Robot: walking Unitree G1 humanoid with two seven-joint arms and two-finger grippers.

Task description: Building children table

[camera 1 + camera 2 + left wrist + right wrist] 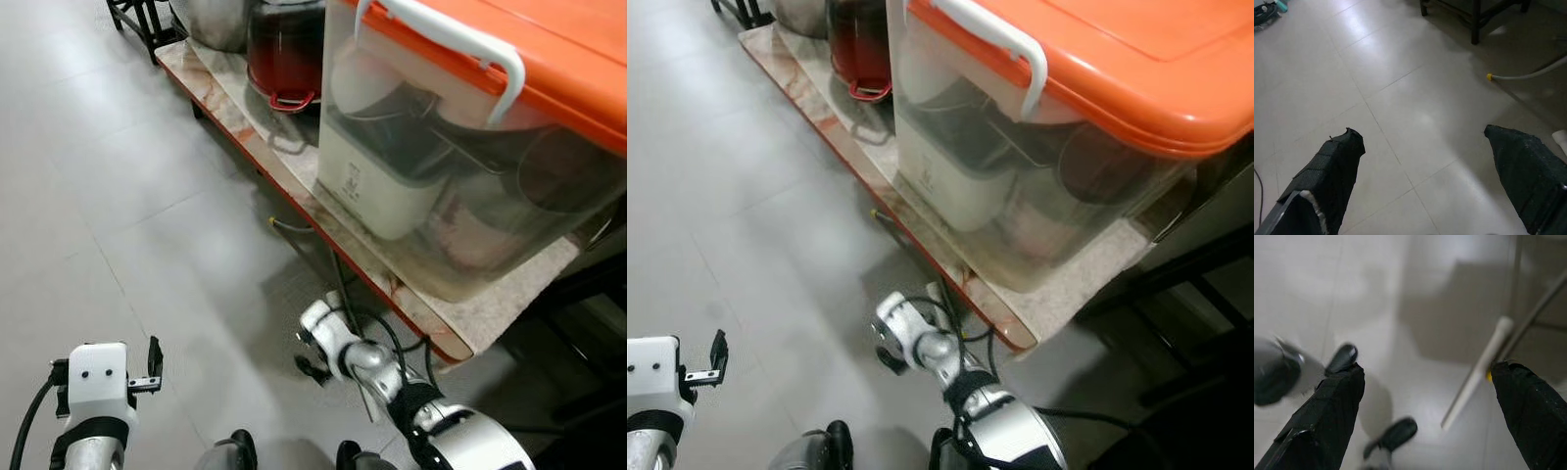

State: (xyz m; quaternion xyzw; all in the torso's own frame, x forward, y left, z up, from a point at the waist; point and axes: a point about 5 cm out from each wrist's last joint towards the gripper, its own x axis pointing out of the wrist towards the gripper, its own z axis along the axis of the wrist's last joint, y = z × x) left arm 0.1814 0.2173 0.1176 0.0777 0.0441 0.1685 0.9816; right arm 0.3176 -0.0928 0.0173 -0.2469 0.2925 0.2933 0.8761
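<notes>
Both arms hang low over the grey tiled floor (127, 196). My left arm (96, 392) is at the lower left and my right arm (362, 357) is beside the end of a low bench (411, 294). In the left wrist view my left gripper (1421, 132) is open over bare tiles with nothing between its fingers. In the right wrist view my right gripper (1428, 368) is open too, above my own feet (1393, 435) and a straight white tube.
The bench has a marbled top and a red edge. On it stands a clear plastic bin with an orange lid (558, 59), holding a white appliance (367, 181). Behind it are a dark red pot (284, 49) and a metal pot (216, 20). Open floor lies to my left.
</notes>
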